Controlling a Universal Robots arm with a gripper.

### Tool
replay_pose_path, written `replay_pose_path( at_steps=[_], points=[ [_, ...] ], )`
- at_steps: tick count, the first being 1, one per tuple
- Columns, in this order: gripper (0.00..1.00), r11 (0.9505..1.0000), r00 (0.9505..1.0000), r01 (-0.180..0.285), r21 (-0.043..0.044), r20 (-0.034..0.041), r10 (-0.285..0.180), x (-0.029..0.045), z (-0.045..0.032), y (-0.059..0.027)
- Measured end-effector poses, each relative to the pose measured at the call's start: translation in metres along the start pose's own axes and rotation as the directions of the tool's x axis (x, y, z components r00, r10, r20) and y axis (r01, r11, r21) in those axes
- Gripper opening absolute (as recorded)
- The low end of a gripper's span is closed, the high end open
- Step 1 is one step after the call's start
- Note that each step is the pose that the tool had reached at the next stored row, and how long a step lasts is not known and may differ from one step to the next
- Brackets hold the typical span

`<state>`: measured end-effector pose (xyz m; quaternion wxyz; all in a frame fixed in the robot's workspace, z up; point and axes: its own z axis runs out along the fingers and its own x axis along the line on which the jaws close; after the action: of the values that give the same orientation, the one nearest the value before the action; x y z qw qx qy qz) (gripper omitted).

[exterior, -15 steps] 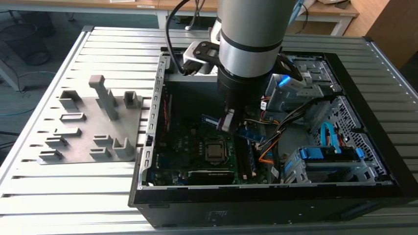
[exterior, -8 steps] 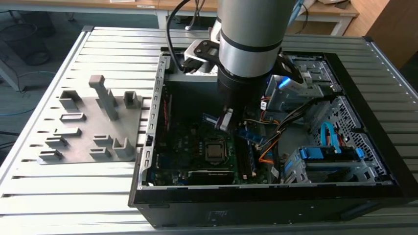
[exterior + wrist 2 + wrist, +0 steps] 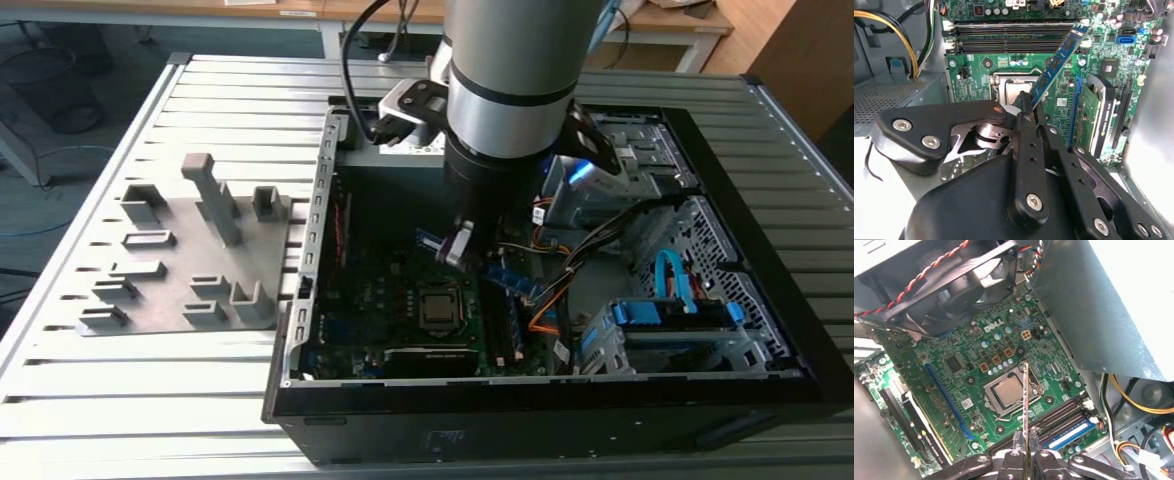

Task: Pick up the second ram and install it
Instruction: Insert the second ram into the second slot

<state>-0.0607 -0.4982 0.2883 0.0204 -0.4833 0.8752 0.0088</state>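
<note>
Pinching the second ram (image 3: 1058, 65) near its middle in my closed gripper (image 3: 1029, 102), I had it slanting out ahead of the tool, over the motherboard (image 3: 979, 75), probably to reach the memory slots (image 3: 1014, 37) cleanly.

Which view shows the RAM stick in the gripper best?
The second wrist view: the second ram shows its chip-covered face, held near its middle by the gripper. The first wrist view has it edge-on; the exterior view shows a short blue stretch below the arm.
</note>
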Motion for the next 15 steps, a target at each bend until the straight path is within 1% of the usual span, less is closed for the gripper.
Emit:
replay_pose_path(
  at_steps=[6, 11, 15],
  points=[
    [0.14, 0.9987, 0.9987, -0.051, 0.0023, -0.0002, 0.051, 0.0, 0.0, 0.0],
    [0.14, 0.9957, 0.9957, -0.093, 0.0041, -0.0002, 0.093, 0.0, 0.0, 0.0],
    [0.14, 0.993, 0.9931, -0.118, 0.0052, -0.0002, 0.118, 0.0, 0.0001, 0.0]
  ],
)
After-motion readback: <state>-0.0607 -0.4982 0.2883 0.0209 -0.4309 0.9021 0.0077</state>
